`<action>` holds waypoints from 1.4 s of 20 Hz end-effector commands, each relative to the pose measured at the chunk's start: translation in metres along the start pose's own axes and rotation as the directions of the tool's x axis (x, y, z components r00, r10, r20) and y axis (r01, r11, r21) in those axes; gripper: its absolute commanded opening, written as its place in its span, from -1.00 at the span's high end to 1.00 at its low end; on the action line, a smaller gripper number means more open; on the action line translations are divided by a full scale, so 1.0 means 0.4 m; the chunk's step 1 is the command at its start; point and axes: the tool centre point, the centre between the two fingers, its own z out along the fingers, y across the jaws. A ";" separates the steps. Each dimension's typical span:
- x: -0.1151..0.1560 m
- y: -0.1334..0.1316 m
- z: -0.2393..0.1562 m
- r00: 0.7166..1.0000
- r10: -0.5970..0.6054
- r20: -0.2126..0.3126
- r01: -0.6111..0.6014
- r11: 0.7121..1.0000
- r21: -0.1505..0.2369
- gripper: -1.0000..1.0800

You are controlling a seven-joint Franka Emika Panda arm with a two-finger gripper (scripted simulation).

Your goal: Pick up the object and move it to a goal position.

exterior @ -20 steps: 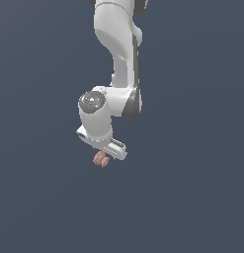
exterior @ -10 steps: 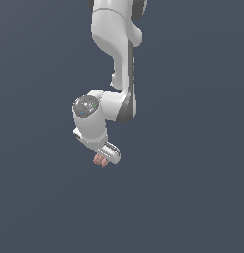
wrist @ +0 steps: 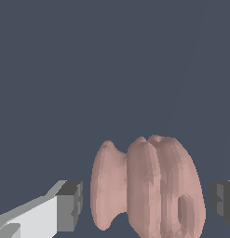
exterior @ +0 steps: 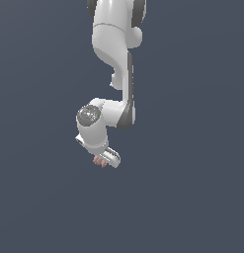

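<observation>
There is no table, floor or wall to make out in either view: the whole backdrop is one flat, dark slate-blue field with no edges, seams or shadows on it. Against it hangs one white Franka arm (exterior: 113, 64), coming down from the top of the exterior view, with a grey-capped joint (exterior: 89, 115) at its bend and the wrist turned downward below that. There is one gripper (exterior: 104, 159) at its lower end and one object (exterior: 100, 161), a small pinkish-brown lumpy thing that peeps out just under the white hand body, on the side toward the exterior view's left. In the wrist view the object (wrist: 146, 188) fills the space between the two dark grey fingertips (wrist: 70, 207), showing several rounded, matte lobes side by side. A narrow strip of background shows between each pad and the nearest lobe, so from these pictures I cannot tell whether the jaws are actually pressing on it or merely flank it. Nothing is visible beneath the object in either view.
</observation>
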 end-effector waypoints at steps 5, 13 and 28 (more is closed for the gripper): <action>0.004 -0.001 0.029 1.000 0.001 -0.001 -0.001 1.000 0.000 -0.92; 0.004 -0.001 0.029 1.000 0.001 -0.001 -0.001 1.000 0.000 1.00; 0.011 -0.048 -0.038 0.996 0.040 -0.080 -0.040 0.999 0.001 1.00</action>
